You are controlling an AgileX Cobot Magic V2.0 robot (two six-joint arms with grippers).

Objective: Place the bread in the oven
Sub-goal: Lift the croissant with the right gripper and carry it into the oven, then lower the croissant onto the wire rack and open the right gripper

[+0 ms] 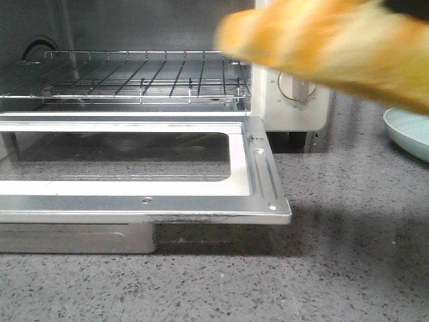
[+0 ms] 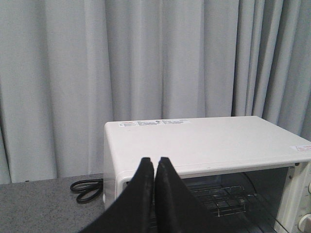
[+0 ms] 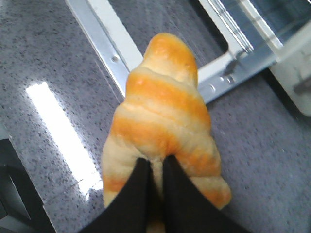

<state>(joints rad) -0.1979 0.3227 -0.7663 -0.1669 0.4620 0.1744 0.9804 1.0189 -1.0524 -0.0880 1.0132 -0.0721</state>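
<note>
The bread (image 1: 322, 47), striped golden-orange and cream, hangs in the air at the upper right of the front view, blurred, its tip near the oven's front right corner. My right gripper (image 3: 156, 162) is shut on the bread (image 3: 163, 116), pinching its middle above the counter and the corner of the door. The oven (image 1: 295, 100) stands open, its glass door (image 1: 261, 181) folded flat and the wire rack (image 1: 134, 77) bare. My left gripper (image 2: 154, 162) is shut with nothing in it, held in front of the oven (image 2: 204, 141).
A pale green plate (image 1: 409, 131) lies on the speckled grey counter (image 1: 335, 268) right of the oven. A black cord (image 2: 87, 190) lies coiled beside the oven. Grey curtains (image 2: 146, 58) hang behind. A metal tray (image 1: 80, 238) shows under the door.
</note>
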